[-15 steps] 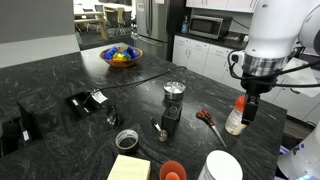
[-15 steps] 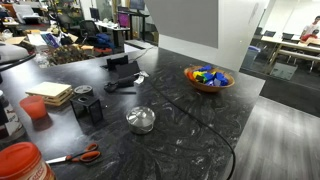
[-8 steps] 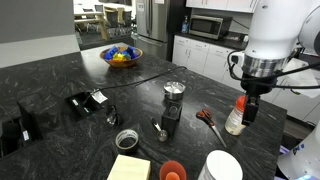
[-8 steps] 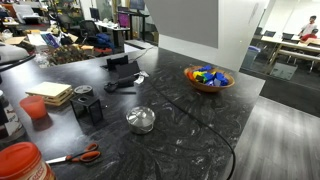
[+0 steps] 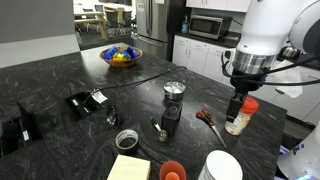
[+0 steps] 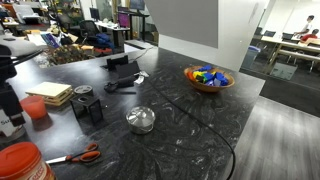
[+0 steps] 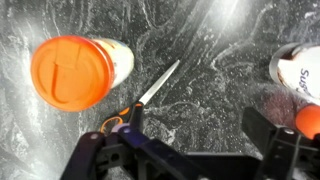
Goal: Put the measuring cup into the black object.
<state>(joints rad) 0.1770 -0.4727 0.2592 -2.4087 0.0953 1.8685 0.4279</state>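
Observation:
The measuring cup [image 5: 157, 128], small and silvery with a thin handle, lies on the dark counter just in front of the black box [image 5: 170, 115]. The box also shows in an exterior view [image 6: 91, 108]; I cannot make out the cup there. My gripper [image 5: 236, 108] hangs open and empty to the right of both, above the scissors [image 5: 207, 118] and beside an orange-capped bottle [image 5: 240, 115]. In the wrist view my gripper [image 7: 200, 130] is open over bare counter, with the scissors [image 7: 150, 92] and the orange lid [image 7: 72, 71] ahead. Cup and box are out of the wrist view.
A round silver cup [image 5: 174, 90] stands behind the box. A dark-centred ring [image 5: 126, 139], a stack of wooden slats [image 5: 128, 168], a red cup [image 5: 172, 171] and a white tub [image 5: 225, 167] line the front edge. A bowl of colourful blocks sits at the back. Flat black gadgets [image 5: 85, 101] lie left.
My arm has shifted left toward the scissors and box, in front of the orange-capped bottle. It now enters the other exterior view at its left edge. Nothing on the counter moved.

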